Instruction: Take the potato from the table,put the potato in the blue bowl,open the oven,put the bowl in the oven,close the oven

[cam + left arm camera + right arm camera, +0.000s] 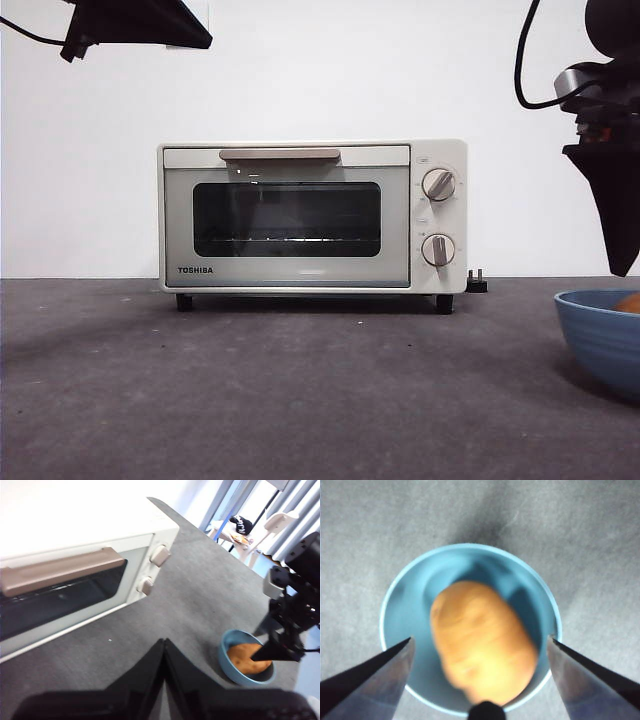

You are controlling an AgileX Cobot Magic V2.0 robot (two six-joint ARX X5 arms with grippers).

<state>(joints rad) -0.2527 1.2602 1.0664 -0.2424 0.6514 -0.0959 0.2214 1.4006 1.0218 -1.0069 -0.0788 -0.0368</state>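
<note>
While potato (482,642) sits in blue bowl (405,610), right gripper (480,647) (wide apart) straddles it

You're looking at a lab-style test setup: 1 toaster oven (313,217) on a bare grey table (250,390) against a blank white wall (300,70), with curtains (295,510) and a chair (272,525) beyond.

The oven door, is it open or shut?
Shut. The oven door stands flat against its front, with the handle up at the top, and the left wrist view shows no gap around it.
</note>
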